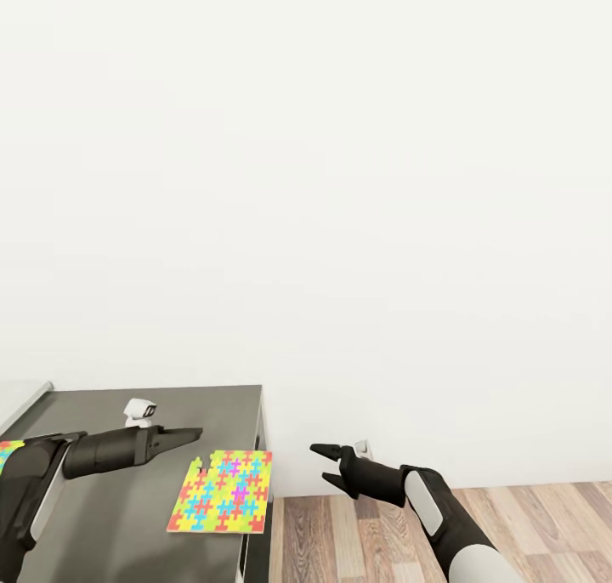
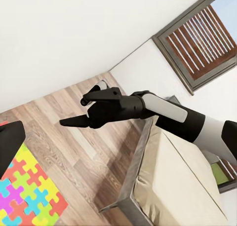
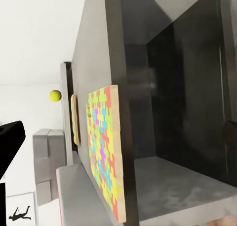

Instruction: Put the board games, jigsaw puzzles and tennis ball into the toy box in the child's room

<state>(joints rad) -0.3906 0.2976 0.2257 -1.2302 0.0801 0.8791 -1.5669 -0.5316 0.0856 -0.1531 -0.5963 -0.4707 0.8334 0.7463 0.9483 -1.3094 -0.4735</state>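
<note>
L pincer (image 1: 189,436) fingers wide open, nothing held, hovering over dark grey table (image 1: 102,515) lower left, just beside multicolour flat jigsaw puzzle (image 1: 223,491) overhanging table's right edge, prob lining up a pick. R pincer (image 1: 327,465) open, empty, off-table above wood floor (image 1: 510,523). Yellow tennis ball (image 3: 55,94) far end of table.

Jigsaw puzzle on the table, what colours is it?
The jigsaw puzzle is bright yellow, orange, blue, green and pink; the head view shows it best.
</note>
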